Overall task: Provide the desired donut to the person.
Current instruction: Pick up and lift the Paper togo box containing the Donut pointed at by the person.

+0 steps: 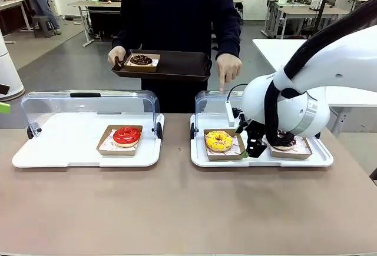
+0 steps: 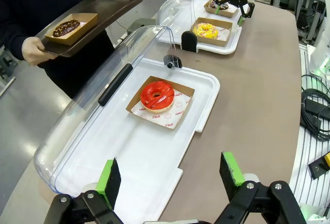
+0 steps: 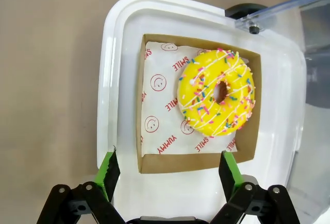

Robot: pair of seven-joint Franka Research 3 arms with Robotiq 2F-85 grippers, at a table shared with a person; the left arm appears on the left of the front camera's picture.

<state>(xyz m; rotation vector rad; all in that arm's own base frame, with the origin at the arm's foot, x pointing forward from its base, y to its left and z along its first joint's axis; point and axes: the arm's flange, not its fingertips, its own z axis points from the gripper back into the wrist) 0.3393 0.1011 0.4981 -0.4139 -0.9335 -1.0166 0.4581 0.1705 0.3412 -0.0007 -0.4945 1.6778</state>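
Observation:
A yellow sprinkled donut (image 3: 217, 98) lies in a paper box on the right white tray (image 1: 200, 156). My right gripper (image 3: 168, 171) hovers open just over the box's near edge, and it also shows beside that donut (image 1: 218, 140) as the right gripper (image 1: 250, 147). The person (image 1: 177, 15) points one finger (image 1: 222, 85) down at that tray and holds a dark serving tray (image 1: 182, 65) bearing a chocolate donut (image 1: 140, 60). A red donut (image 2: 157, 94) sits in the left white tray (image 2: 154, 157). My left gripper (image 2: 170, 175) is open above that tray's near end.
Both white trays have clear lids (image 1: 88, 106) hinged open toward the person. Another chocolate donut (image 1: 285, 143) lies on the right tray, partly behind my right arm. Bare brown tabletop (image 1: 177, 209) stretches in front of the trays.

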